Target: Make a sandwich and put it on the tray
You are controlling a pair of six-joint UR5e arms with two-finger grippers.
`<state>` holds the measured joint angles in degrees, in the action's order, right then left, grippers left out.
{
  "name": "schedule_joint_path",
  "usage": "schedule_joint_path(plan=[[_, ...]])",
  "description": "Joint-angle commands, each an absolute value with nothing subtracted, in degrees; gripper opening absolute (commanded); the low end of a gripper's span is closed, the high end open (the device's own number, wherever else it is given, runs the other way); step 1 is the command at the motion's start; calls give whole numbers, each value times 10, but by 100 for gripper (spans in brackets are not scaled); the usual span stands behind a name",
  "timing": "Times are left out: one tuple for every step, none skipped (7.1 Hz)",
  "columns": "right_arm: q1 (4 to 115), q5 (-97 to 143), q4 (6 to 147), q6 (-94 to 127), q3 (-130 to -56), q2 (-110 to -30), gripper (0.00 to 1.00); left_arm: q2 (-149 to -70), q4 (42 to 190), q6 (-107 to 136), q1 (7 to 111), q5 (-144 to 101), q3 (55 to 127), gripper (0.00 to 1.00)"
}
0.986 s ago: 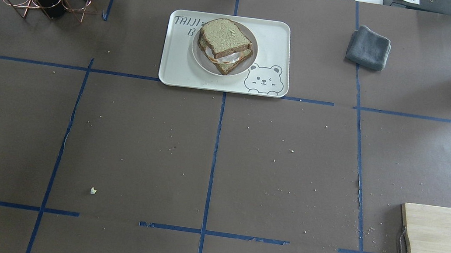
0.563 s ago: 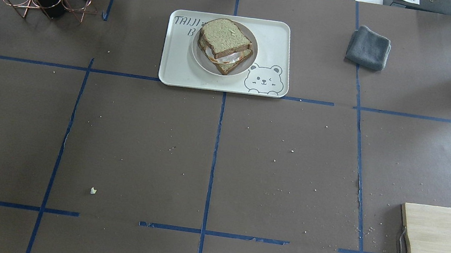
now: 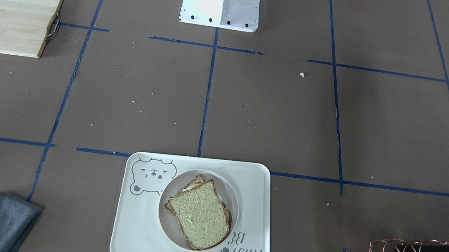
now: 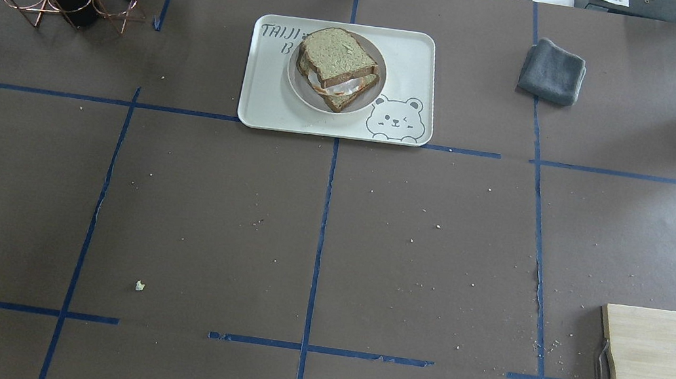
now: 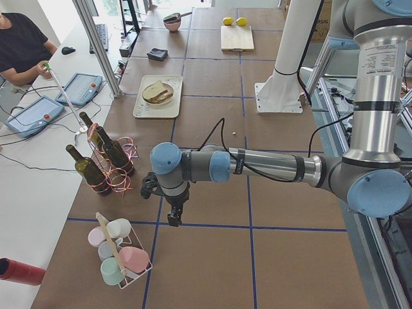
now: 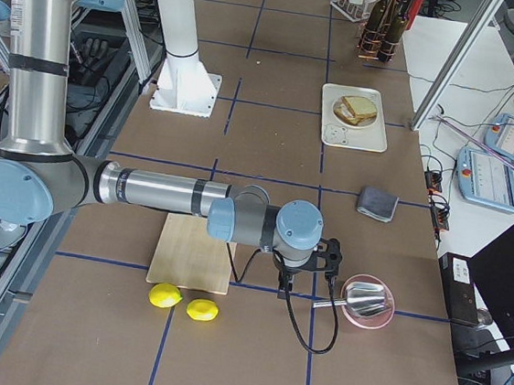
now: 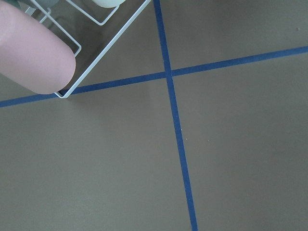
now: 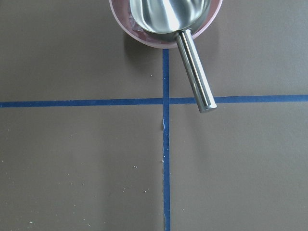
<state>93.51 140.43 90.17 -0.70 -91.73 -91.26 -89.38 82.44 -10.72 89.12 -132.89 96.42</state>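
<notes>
Sandwich (image 4: 336, 60) on tray (image 4: 410, 61), far from left jaws and right jaws.

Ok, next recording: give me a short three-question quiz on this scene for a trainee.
1. True or false: the sandwich sits on a round plate that stands on the tray.
2. In the overhead view, the grey cloth lies: A) to the right of the tray; B) on the tray; C) under the round plate.
3. Fill in: a metal ___ rests in the pink bowl.
Key: 1 true. 2 A. 3 scoop.
</notes>
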Motion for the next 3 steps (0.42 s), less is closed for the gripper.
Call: schedule_joint_path(plan=[[935, 1404, 902, -7, -918, -912, 100, -895, 824, -107, 891, -1329, 964, 100], [935, 1404, 902, -7, -918, -911, 100, -896, 824, -107, 891, -1329, 964, 100], [935, 1405, 902, -7, -918, -909, 100, -896, 824, -107, 891, -1329, 964, 100]])
